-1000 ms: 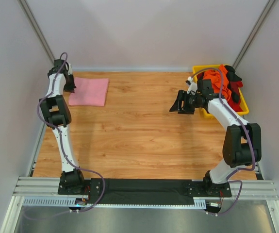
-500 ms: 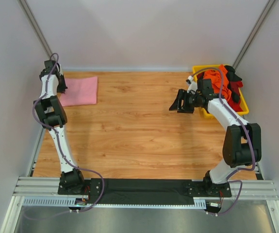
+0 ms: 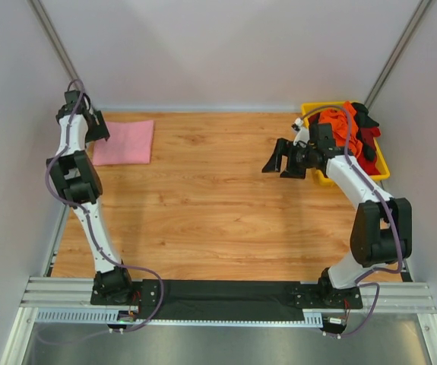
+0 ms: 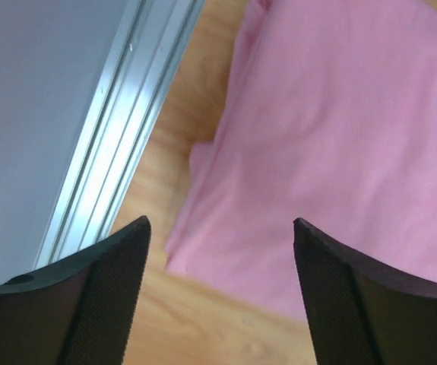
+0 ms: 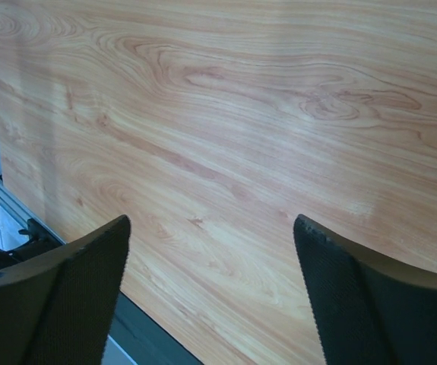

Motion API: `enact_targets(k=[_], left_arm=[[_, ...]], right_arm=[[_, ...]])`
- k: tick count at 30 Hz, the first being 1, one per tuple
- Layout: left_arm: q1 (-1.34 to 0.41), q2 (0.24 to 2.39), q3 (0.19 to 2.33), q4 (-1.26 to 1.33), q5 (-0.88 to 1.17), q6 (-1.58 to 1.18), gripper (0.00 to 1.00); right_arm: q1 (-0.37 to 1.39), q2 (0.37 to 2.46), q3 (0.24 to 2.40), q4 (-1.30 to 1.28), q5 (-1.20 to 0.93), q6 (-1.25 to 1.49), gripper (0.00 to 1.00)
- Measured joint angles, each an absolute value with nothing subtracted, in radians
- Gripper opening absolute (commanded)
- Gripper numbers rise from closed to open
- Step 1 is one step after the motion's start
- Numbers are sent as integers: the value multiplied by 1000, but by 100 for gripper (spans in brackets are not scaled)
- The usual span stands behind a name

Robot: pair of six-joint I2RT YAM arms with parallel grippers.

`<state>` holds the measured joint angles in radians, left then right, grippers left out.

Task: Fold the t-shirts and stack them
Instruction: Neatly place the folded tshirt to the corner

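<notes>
Pink t-shirt (image 3: pixel 125 142) slid into the desk (image 3: pixel 218 205) corner — stack started; left gripper (image 4: pixel 220 226) lifted off, wide; right gripper (image 3: pixel 283 161) wide, empty

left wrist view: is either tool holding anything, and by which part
Neither holds anything. The left tool is open above the pink t-shirt edge; the right tool is open over the table.

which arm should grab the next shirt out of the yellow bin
Right, probably: its open right gripper hangs beside the yellow plastic bin of crumpled orange, red and black t-shirts, while the left gripper sits across the table by the folded light pink t-shirt.
</notes>
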<state>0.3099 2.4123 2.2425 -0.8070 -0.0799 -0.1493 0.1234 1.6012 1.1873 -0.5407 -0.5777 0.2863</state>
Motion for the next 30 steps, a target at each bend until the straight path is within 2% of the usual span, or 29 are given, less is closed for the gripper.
enact_targets(k=[1, 5, 6, 10, 19, 25, 30], left_arm=[[310, 2358, 2183, -802, -71, -170, 92], [307, 2104, 1968, -799, 27, -243, 93], [303, 2036, 1924, -797, 58, -255, 99], [245, 1801, 1746, -778, 163, -279, 100], [-171, 1354, 1328, -715, 397, -294, 100], [-368, 1134, 1235, -683, 442, -311, 99], [-426, 1010, 1202, -667, 466, -318, 99]], right_arm=[[131, 1589, 1187, -544, -574, 288, 100], [177, 1515, 1187, -579, -546, 294, 100], [185, 1495, 1187, -591, -540, 296, 100], [204, 1366, 1187, -632, -482, 325, 100], [202, 1029, 1140, -728, -322, 411, 100], [202, 894, 1102, -812, -263, 424, 100], [202, 809, 1098, -834, -260, 433, 100]])
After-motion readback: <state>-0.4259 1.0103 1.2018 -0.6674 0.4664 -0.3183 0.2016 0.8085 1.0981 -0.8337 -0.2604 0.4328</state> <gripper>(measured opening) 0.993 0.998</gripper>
